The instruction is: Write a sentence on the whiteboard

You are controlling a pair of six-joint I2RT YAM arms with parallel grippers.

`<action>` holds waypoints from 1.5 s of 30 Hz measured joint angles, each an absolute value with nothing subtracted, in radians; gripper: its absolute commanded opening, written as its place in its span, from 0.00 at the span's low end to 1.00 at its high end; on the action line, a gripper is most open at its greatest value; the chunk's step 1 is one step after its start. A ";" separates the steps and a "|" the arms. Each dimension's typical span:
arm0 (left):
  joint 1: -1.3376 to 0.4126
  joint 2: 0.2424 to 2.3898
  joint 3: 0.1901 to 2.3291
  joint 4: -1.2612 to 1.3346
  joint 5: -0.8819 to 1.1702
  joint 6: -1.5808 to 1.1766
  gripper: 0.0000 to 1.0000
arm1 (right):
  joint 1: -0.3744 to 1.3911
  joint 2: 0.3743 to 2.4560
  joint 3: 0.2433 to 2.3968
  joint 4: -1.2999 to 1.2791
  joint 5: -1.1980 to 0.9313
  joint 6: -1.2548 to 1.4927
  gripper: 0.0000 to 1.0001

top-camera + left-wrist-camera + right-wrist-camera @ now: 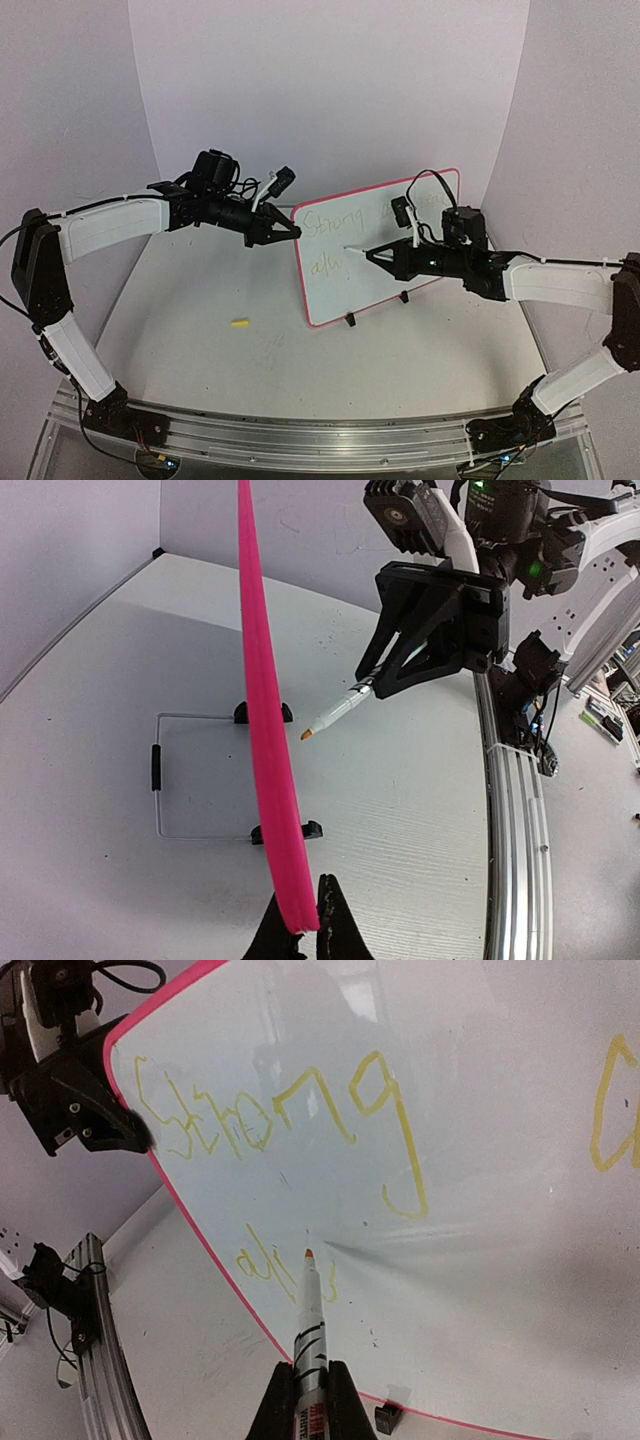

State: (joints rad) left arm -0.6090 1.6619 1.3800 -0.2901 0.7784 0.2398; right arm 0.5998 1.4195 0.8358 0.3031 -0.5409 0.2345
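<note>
The whiteboard (345,290), white with a pink rim, stands upright on small black feet at mid table. My left gripper (293,232) is shut on its upper left corner; in the left wrist view the pink rim (262,680) runs down between my fingertips (305,932). My right gripper (310,1400) is shut on a white marker (310,1325) with an orange tip, which points at the board's face below the first line. In the left wrist view a small gap shows between the tip and the board. The sentence (280,1120) in yellow reads "Strong" and more, with "alw" beneath it.
A small yellow cap (240,323) lies on the table left of the board. A wire stand (175,770) props the board from behind. The aluminium rail (300,435) with both arm bases runs along the near edge. Walls close in the back and sides.
</note>
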 measured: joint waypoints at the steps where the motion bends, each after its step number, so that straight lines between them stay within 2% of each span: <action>1: -0.609 1.662 1.380 -0.290 0.778 0.240 0.00 | 0.599 1.418 0.833 0.308 -0.547 0.235 0.00; 45: -0.610 1.662 1.380 -0.290 0.778 0.239 0.00 | 0.524 1.521 0.816 0.365 -0.683 0.241 0.00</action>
State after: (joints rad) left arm -0.6098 1.6619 1.3800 -0.2897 0.7776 0.2394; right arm 0.5240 1.5211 0.8158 0.3649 -0.6826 0.2409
